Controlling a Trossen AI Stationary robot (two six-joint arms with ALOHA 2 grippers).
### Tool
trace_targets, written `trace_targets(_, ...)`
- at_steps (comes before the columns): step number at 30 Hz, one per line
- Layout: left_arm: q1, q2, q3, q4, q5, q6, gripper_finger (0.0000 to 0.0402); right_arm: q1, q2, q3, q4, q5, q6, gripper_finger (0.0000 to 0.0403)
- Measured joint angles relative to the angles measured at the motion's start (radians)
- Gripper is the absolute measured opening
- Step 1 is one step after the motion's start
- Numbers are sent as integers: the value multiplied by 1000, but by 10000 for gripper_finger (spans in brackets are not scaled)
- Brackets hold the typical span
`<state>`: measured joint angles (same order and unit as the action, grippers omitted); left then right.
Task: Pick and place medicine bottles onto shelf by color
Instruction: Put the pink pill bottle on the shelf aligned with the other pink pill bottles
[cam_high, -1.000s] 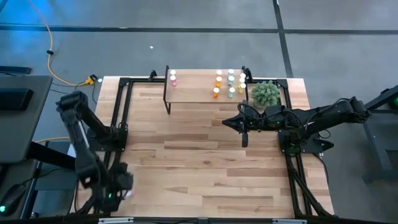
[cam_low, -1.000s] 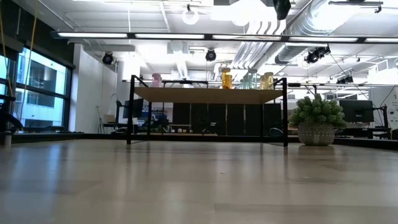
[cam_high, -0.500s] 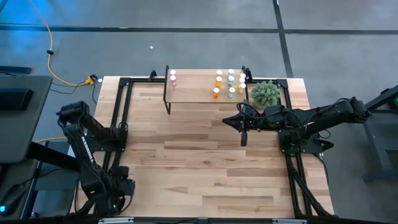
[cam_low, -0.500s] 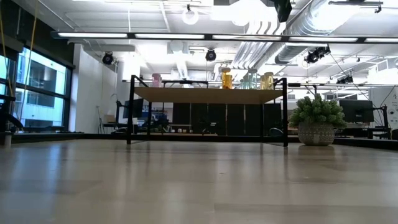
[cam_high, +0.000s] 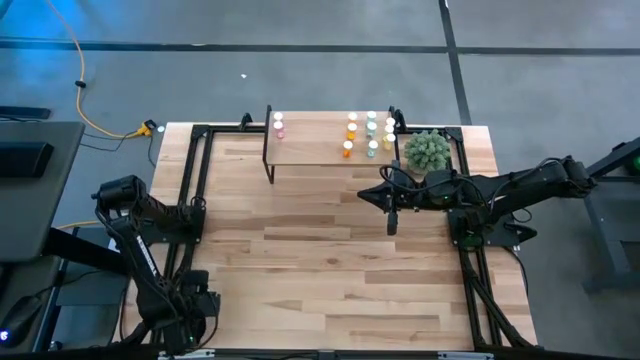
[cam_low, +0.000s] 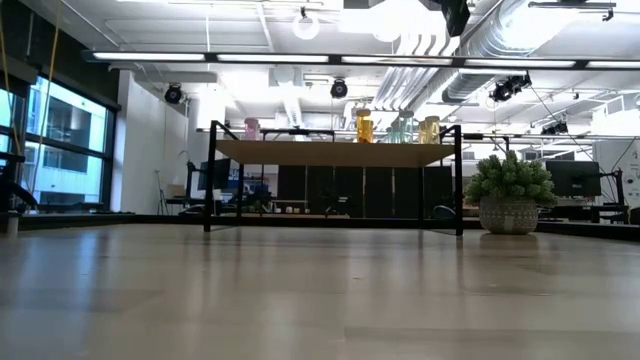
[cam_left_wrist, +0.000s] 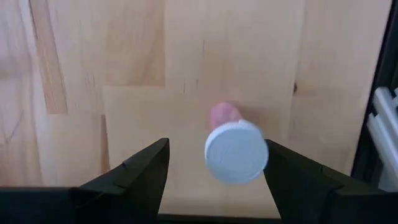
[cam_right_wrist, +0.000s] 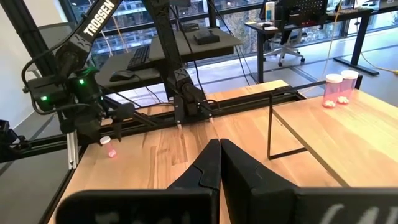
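Note:
A pink medicine bottle with a white cap (cam_left_wrist: 236, 152) sits on the table near its near left corner, also seen from the right wrist view (cam_right_wrist: 111, 149). My left gripper (cam_left_wrist: 214, 171) points down over it, open, one finger on either side; the cap is close to one finger (cam_left_wrist: 292, 177). In the high view the arm covers this gripper (cam_high: 190, 305). The shelf (cam_high: 330, 142) stands at the far edge with pink (cam_high: 278, 125), orange (cam_high: 350, 130), green (cam_high: 371, 130) and yellowish (cam_high: 390, 130) bottles on top. My right gripper (cam_right_wrist: 219, 155) hovers shut in front of the shelf's right end (cam_high: 365, 197).
A round green plant in a pot (cam_high: 428, 150) stands just right of the shelf, close to my right arm. Black frame rails (cam_high: 195, 180) run along the table's left and right sides. The wooden tabletop between the two arms (cam_high: 320, 260) is bare.
My left arm has folded down, and its gripper has sunk toward the table at the near left corner. My right arm has kept still.

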<state>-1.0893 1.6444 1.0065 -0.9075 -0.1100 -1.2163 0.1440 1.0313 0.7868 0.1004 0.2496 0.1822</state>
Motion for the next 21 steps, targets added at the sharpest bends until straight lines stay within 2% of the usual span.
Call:
trace_targets(6,0,-7,0,19,17,-1,223,0,0,0,-2,8,0,0)
trace_targets(21,1,-13,0,18,-35,15,134,0,0,0,-33,13,0,0)
